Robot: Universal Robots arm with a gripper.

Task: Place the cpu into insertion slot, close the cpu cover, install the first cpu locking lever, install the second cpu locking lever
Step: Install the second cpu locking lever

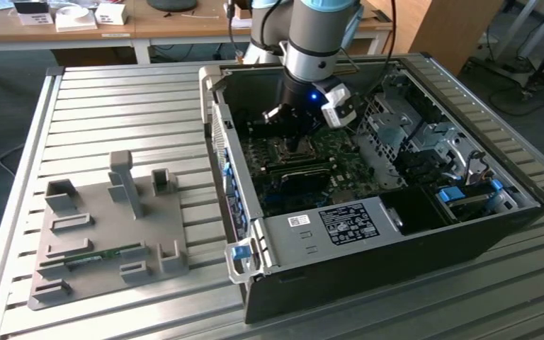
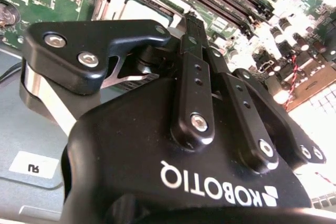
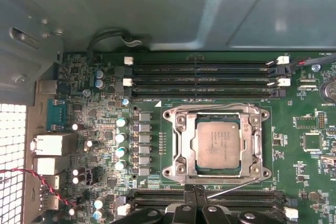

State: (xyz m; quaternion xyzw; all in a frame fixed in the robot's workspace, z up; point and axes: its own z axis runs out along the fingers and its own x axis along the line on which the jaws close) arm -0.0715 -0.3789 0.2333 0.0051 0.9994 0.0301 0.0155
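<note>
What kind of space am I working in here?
Likely a robotics lab or workshop: an opened desktop computer case lies on a slatted aluminium table, beside a grey parts fixture, with wooden desks behind.

The cpu (image 3: 218, 145) sits in its socket, the cpu cover (image 3: 218, 142) apparently closed; the claw (image 3: 195, 203) hovers just beside.

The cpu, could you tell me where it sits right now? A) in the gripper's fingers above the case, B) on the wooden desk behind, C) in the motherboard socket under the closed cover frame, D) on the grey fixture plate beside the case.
C: in the first wrist view the cpu lies flat in the socket, its silvery top showing through the window of the cpu cover.
</note>
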